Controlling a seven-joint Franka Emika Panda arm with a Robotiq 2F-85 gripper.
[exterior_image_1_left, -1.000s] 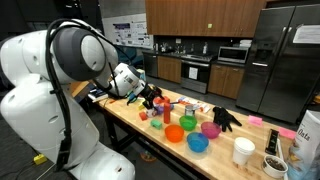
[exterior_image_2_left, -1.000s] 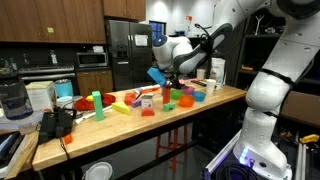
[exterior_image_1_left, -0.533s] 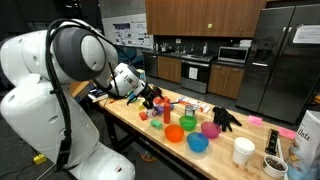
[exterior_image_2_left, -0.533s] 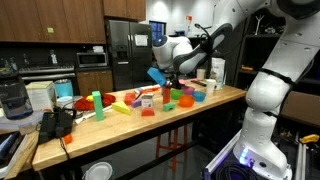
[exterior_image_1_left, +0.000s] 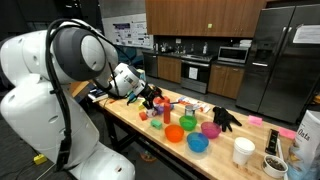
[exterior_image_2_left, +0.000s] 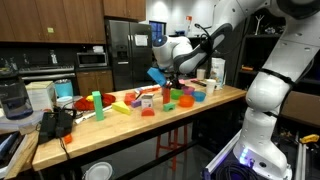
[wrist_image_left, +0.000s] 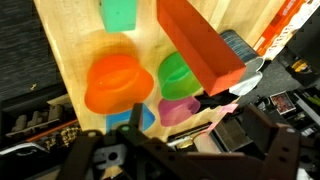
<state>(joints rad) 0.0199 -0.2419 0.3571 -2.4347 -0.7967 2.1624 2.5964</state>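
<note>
We log: claw (exterior_image_1_left: 151, 97) spread, empty, above counter (wrist_image_left: 75, 40). Red block (wrist_image_left: 200, 45) upper right in wrist view, beside green bowl (wrist_image_left: 178, 75). We advise squaring jaws across its narrow sides.

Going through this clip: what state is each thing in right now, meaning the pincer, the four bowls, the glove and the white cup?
Pincer: open, holding nothing, above the table.
Orange bowl: upright, empty.
Green bowl: upright, empty.
Pink bowl: upright, inside not clear.
Blue bowl: upright, inside not clear.
Black glove: lying flat on the table.
White cup: upright.
</note>
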